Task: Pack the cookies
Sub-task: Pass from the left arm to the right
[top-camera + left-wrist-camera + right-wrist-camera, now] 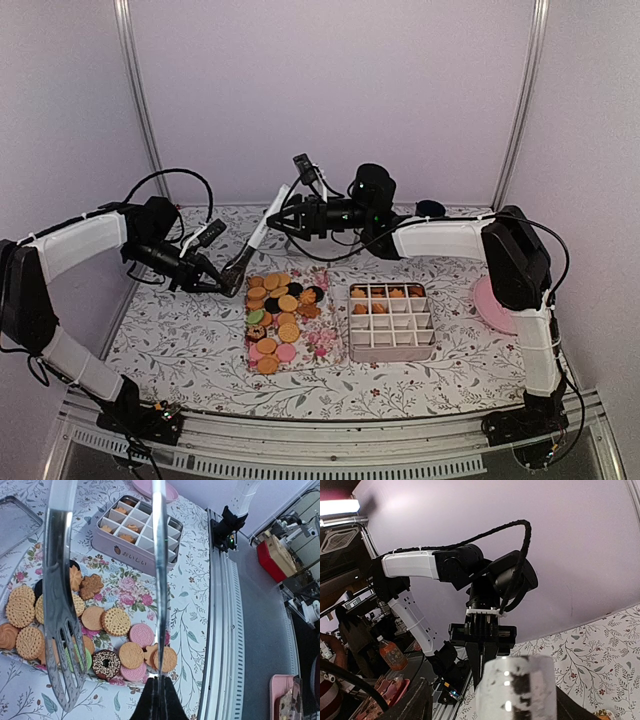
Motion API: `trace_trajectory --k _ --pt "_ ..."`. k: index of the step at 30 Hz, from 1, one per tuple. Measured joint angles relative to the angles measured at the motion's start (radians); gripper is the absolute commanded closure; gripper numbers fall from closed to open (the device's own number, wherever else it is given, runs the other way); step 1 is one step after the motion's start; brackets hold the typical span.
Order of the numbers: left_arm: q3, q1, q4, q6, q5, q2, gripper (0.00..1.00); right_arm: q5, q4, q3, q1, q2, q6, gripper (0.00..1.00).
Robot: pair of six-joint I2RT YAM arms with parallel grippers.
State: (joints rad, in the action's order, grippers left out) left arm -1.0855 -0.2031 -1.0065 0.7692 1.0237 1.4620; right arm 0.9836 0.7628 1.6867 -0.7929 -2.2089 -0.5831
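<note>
Left gripper (159, 702) is clamping shut on one arm of the shiny metal serving tongs (60, 605), close to their slotted tips. I am seeing those tips hanging by the far left corner of the rectangular floral-print tray (325, 342). Right gripper (281, 222) is reaching in from the right side, raised off the table, with its jaws standing apart on either side of the tongs' upper end. On its wrist camera a gap is showing beside one finger, so it is not gripping. The small round flat cookies (116, 622) are lying heaped on the tray; they are mostly golden-orange, with a few pink, a few dark and one green. The tray is resting in the middle of the flower-patterned tablecloth (180, 340). Just right of the tray, the pale pink tin with a white grid divider (392, 353) is sitting on the cloth. A few golden cookies are lying in its far compartments.
</note>
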Motion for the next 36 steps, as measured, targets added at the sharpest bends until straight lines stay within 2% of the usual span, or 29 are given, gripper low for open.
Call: trace_trajectory --k 24,31,36 --pt "-0.002 -0.040 -0.050 0.064 -0.043 0.000 1.00 0.094 -0.095 0.037 -0.021 -0.027 0.004 0.56" --pt "-0.002 -0.044 -0.074 0.068 -0.071 0.000 1.00 0.092 -0.097 -0.010 -0.020 -0.019 0.038 0.64" --pt "-0.002 -0.046 -0.075 0.069 -0.074 0.000 1.00 0.088 -0.098 -0.030 -0.019 -0.002 0.057 0.64"
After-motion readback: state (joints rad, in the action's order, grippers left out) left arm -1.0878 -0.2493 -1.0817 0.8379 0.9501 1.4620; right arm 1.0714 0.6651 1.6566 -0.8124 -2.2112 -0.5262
